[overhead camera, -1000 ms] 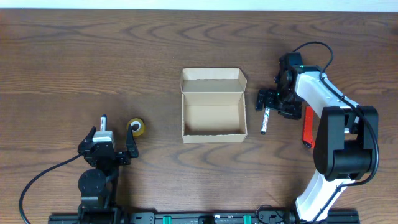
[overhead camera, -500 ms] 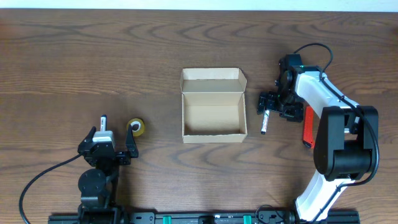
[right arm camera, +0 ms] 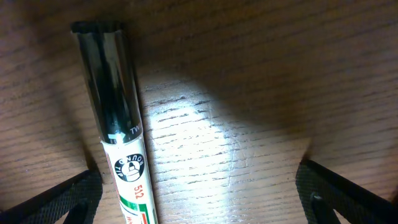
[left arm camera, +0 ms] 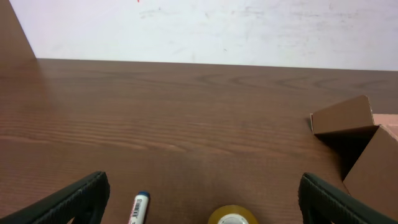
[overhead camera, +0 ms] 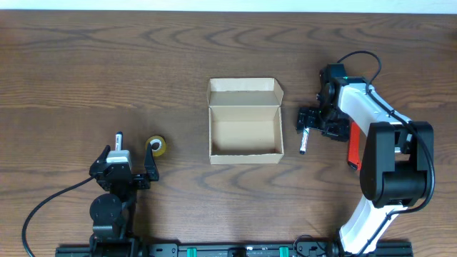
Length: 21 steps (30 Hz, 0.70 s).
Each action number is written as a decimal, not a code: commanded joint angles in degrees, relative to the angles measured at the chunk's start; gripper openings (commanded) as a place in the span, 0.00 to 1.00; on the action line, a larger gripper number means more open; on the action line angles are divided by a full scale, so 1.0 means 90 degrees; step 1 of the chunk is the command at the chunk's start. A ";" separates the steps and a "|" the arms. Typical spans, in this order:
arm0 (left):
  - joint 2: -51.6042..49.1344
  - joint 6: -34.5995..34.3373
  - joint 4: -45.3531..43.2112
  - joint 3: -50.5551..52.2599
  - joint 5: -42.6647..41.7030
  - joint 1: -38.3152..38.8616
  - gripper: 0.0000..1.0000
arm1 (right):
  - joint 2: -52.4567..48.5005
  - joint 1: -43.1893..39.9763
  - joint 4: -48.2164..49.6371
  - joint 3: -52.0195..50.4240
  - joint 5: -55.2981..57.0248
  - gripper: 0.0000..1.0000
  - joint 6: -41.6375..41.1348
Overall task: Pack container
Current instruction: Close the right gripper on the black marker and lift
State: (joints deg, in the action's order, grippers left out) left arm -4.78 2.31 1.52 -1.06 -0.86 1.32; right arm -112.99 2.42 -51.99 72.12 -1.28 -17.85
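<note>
Overhead, the wooden surface (overhead camera: 107, 64) carries the cardboard container (overhead camera: 243, 133) at its middle, lid flap open, unmoved. Toward the right edge the right tool (right arm camera: 199, 198) has shifted slightly over the black-capped marker (overhead camera: 302, 143), its fingers spread wide either side and not touching it. Near the front-left edge, the left tool (left arm camera: 205, 200) stays spread open by a yellow tape roll (overhead camera: 156, 146).

The right pincer (overhead camera: 307, 121) has shifted slightly over the bench (overhead camera: 107, 71) toward the marker (overhead camera: 302, 143), settling closer above its white barrel. The jaws now stand apart on either side of that barrel.
</note>
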 commanded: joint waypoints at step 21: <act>-0.0005 -0.0066 0.0318 0.0087 -0.0007 -0.0019 0.95 | -0.0066 0.0134 0.0163 -0.0119 0.0066 0.01 -0.0109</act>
State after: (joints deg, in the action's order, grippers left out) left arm -4.78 2.33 1.52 -1.06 -0.86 1.32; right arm -112.79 3.20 -51.24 71.92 -1.10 -18.72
